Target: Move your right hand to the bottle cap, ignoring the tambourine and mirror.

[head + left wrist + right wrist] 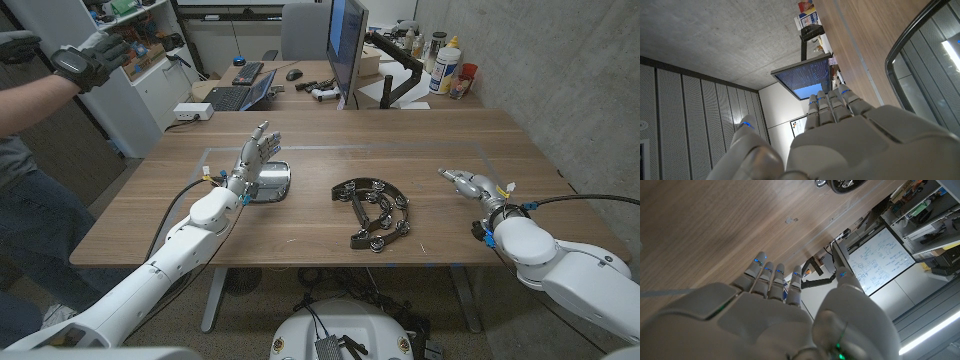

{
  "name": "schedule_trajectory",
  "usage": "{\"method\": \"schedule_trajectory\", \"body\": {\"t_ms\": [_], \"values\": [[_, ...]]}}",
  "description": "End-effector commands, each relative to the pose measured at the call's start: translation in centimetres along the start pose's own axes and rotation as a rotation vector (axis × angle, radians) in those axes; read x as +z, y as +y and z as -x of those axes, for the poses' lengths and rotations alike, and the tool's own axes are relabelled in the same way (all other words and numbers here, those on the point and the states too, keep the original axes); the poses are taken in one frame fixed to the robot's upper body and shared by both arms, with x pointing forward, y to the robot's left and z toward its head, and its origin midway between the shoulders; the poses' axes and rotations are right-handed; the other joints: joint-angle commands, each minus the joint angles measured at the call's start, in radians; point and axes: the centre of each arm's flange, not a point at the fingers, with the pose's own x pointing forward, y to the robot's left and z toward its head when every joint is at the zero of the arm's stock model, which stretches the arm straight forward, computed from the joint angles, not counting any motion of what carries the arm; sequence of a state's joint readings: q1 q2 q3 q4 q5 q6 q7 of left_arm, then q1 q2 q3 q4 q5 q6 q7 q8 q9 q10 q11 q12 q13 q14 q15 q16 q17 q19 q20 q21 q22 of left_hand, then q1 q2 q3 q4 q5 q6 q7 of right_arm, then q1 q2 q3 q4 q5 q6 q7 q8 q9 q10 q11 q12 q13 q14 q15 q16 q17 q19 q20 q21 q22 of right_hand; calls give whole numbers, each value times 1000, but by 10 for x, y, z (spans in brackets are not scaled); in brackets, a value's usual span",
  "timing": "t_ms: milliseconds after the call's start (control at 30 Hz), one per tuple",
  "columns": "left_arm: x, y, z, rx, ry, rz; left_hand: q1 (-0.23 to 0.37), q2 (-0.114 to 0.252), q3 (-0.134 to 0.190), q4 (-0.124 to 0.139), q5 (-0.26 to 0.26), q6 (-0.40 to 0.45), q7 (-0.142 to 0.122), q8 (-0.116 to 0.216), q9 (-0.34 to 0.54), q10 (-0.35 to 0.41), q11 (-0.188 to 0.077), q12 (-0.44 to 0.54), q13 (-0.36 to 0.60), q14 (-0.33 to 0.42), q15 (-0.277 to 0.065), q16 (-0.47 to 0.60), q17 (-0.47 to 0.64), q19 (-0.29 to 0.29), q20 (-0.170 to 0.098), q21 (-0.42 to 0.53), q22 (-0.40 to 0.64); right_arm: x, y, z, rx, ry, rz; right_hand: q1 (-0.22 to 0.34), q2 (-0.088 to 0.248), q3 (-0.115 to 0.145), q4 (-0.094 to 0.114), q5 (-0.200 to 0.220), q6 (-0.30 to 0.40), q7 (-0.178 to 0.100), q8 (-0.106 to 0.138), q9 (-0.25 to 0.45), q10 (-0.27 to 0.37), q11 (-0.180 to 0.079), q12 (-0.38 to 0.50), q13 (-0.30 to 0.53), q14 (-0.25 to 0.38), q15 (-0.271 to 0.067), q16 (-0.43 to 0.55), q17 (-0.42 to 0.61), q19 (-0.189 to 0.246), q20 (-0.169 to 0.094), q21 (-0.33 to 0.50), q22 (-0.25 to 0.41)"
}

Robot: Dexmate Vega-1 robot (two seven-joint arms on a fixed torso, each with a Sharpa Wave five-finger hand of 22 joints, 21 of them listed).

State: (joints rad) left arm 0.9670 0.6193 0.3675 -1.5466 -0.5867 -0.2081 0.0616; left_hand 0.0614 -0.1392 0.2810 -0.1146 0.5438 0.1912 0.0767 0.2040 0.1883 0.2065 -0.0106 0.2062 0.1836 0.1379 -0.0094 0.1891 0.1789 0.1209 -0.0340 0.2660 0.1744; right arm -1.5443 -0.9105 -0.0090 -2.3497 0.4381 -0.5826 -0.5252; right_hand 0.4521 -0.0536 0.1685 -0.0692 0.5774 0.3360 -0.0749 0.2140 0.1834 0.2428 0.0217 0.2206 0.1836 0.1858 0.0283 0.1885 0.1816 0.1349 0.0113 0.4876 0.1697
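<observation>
Evenly and brightly lit from overhead, with only soft, faint shadows on the table [420,140]. Sharp through the head view, slightly bowed at the edges. Glare on the mirror [272,183]. Glowing monitor [805,77] behind. Close hand surfaces soft and blurred in both wrist views.

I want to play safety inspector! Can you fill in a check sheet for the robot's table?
Surface: wooden table, bare wood between things.
Job's things: small speck on the wood ahead of the right hand, perhaps the bottle cap; too small to tell.
Clutter: black tambourine mid-table; shiny mirror to its left.
Hands: left hand fingers forward, beside the mirror, holding nothing; right hand low over the table, holding nothing.
Cables: black cable along the left arm.
Surroundings: person's gloved hand, monitor on a desk behind.
</observation>
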Motion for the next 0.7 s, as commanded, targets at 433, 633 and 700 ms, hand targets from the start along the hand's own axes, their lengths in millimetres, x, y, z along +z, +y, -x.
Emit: {"method": "schedule_trajectory", "body": {"t_ms": [433,633,700], "values": [[-4,-2,5,-3,9,-3,14,1,-4,0,6,12,-4,0,2,6,-2,-3,5,1,5,3,5,-1,-19,-7,6,2,-3,15,-38,124,108,17,-4,-4,-13,12,11,-1,-9,3,1,-8,2,6,-12,-6,-3,3,-1,60,-16,4],[-5,-2,5,-4,11,-5,14,2,-5,-1,7,14,-2,0,2,7,-1,-3,5,2,6,3,5,1,-21,-8,6,3,-4,19,-50,160,142,21,-5,-5,-16,15,11,-6,-11,3,1,-9,2,6,-18,-8,-3,4,3,111,-25,4],[-6,-2,5,-4,12,-4,15,2,-6,-1,7,14,-1,0,2,7,0,-3,5,2,6,3,5,1,-21,-9,6,4,-4,20,-54,179,157,21,-5,-5,-16,16,12,-8,-10,3,0,-10,2,6,-21,-8,-4,4,-1,117,-28,4]]}}
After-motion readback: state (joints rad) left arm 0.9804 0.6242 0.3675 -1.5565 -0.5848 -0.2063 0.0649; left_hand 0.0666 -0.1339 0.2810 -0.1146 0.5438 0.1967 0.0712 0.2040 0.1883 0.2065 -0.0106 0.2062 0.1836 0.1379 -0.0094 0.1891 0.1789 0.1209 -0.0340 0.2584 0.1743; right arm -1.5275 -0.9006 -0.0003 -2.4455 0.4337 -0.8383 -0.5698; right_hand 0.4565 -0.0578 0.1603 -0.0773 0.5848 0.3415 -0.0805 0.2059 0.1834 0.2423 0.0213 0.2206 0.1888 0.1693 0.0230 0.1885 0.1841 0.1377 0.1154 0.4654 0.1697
